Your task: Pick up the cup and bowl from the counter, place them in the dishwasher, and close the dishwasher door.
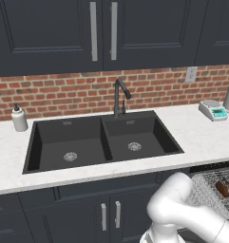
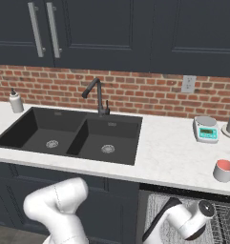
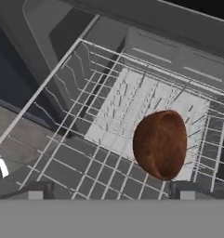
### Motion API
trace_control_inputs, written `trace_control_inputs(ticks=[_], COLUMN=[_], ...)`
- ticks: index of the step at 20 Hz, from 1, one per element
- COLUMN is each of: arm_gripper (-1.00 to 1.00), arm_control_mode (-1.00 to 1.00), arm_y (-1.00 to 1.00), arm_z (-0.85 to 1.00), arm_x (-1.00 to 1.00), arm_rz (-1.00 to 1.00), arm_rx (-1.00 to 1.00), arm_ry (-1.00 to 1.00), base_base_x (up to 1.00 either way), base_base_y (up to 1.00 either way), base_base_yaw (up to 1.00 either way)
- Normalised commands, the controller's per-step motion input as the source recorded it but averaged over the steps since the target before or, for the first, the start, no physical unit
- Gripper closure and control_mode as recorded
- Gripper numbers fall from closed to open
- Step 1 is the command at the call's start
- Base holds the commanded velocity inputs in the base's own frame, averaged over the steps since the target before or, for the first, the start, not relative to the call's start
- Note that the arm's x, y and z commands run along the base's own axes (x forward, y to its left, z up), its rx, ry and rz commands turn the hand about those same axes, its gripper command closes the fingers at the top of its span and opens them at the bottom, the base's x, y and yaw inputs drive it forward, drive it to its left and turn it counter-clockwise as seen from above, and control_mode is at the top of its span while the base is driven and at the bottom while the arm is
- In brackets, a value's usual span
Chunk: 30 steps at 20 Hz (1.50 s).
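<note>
The brown bowl (image 3: 160,144) lies tilted in the dishwasher's wire rack (image 3: 104,116), free of the wide-spread end effector (image 3: 111,188) just above it. The red-lined cup (image 2: 224,170) stands on the table (image 2: 173,152), right of the sink (image 2: 71,133).

Your arm (image 2: 59,205) is glossy white, built of thick rounded segments, with a dark band at the joint and a round black-faced cap with silver dots near the wrist (image 2: 205,208).
</note>
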Motion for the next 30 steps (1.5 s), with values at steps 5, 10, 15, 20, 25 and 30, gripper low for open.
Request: trace_control_inputs(ticks=[5, 10, 15, 20, 25, 30], arm_gripper=[-1.00, -1.00, -1.00, -1.00, -1.00, -1.00], arm_control_mode=[-1.00, -1.00, -1.00, -1.00, -1.00, -1.00], arm_y=[0.00, 0.05, 0.05, 0.01, 0.00, 0.05], arm_z=[1.00, 1.00, 1.00, 1.00, 1.00, 0.86], arm_x=[-0.20, -0.06, 0.12, 0.44, 0.53, 0.61], arm_rz=[0.00, 0.00, 0.00, -0.01, -0.05, -0.06], arm_rx=[0.00, 0.00, 0.00, 0.00, -0.06, -0.17], arm_ry=[-0.21, -0.17, -0.04, 0.04, 0.33, 0.50], base_base_x=[0.00, 0.00, 0.00, 0.00, 0.00, 0.00], base_base_y=[0.00, 0.00, 0.00, 0.00, 0.00, 0.00], base_base_yaw=[0.00, 0.00, 0.00, 0.00, 0.00, 0.00])
